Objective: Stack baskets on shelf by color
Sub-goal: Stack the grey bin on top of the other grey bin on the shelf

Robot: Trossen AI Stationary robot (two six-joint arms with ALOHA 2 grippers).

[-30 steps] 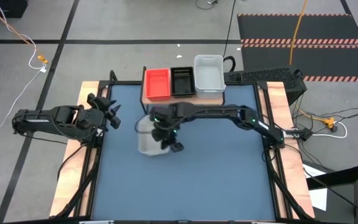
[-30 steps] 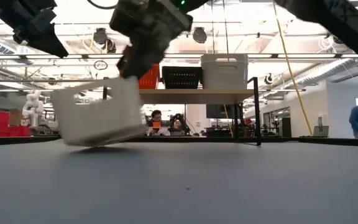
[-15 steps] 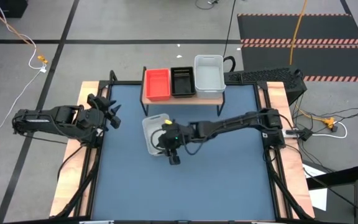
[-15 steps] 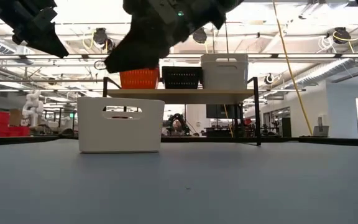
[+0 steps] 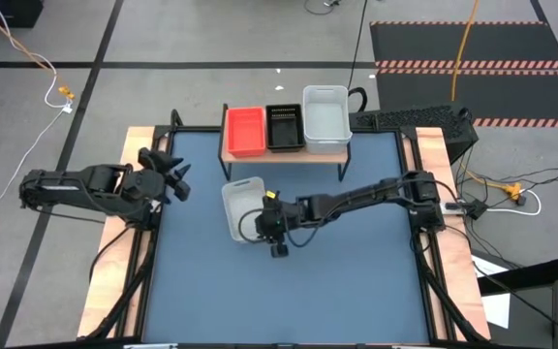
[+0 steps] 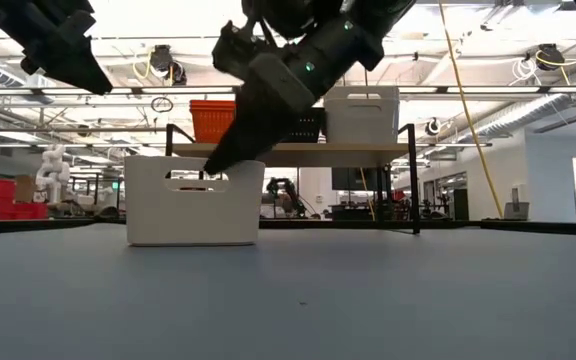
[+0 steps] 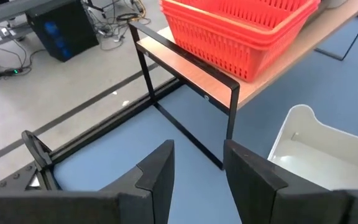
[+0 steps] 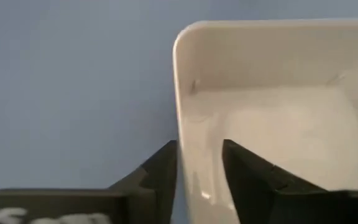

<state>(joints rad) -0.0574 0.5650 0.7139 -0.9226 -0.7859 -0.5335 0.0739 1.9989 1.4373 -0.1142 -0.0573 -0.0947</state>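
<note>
White basket [image 5: 242, 206] is now set upright on the table [image 5: 356, 281] before the shelf [image 5: 284, 151], no longer tilted; its near wall is straddled by the lowered right gripper [image 5: 263, 221], slightly parted. Left gripper [image 5: 168, 177] is held parted at the table's left edge.

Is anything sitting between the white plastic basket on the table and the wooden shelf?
No: the high view shows only bare blue table between white basket and shelf.

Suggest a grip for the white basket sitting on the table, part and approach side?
Grip the white basket by its thin upright rim wall, from above, one finger inside and one outside. It stands upright and open-topped on the table, so the rim is exposed. The right gripper already straddles that wall on the side away from the shelf; the low view shows a handle slot as an alternative.
</note>
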